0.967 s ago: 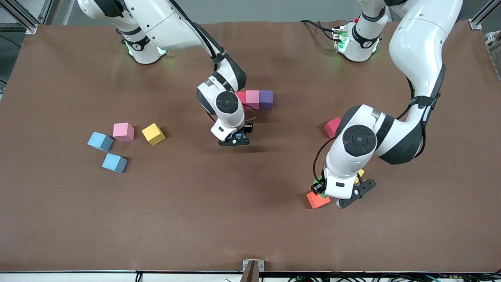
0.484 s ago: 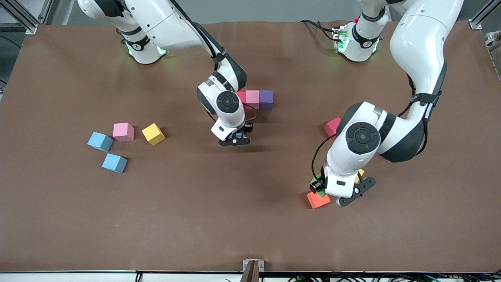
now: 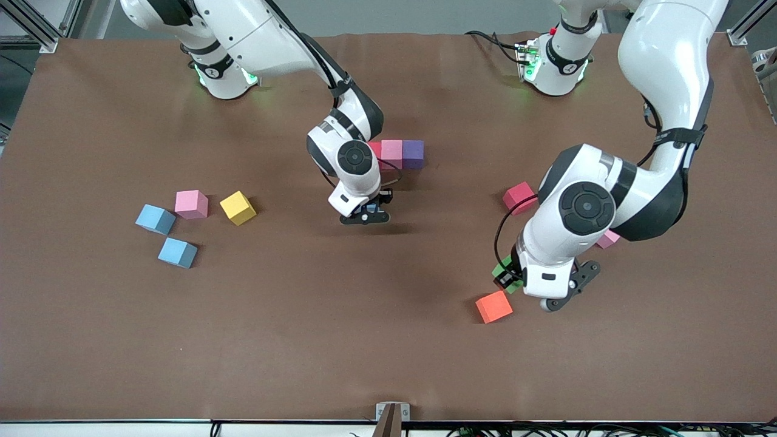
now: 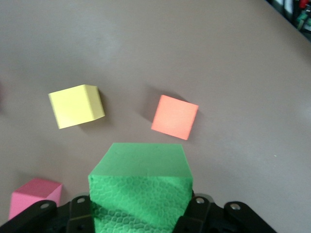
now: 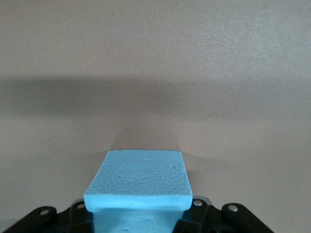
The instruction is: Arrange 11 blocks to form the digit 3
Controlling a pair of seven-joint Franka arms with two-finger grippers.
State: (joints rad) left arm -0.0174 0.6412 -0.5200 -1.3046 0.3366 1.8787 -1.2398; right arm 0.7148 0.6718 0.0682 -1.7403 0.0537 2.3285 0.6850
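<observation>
**Bench inventory: two cubes in hand, top bar of the 3 laid**

Listed from the right arm's end of the bench to the left arm's end.

1. Loose group, well apart from both end effectors: two blue blocks, a pink block, a yellow block; all resting flat, none touching.
2. Right end effector: closed on a light blue block, held low over bare bench; the wrist view shows the cube filling the grip squarely.
3. Started row of the digit 3, just beside the right end effector toward the bases: red block half hidden by the wrist, pink block, purple block, touching in a line.
4. Loose red block, near the left arm's wrist.
5. Left end effector: closed on a green block, lifted clear of the bench; orange block just beside it below; yellow block and pink block near, under the arm.

Risks, as judged: the right arm's wrist stands close to the row, so a swing while placing could nudge the three cubes out of line; the soft foam may twist in the grip and land crooked; both arms converging on the row could crowd each other.
</observation>
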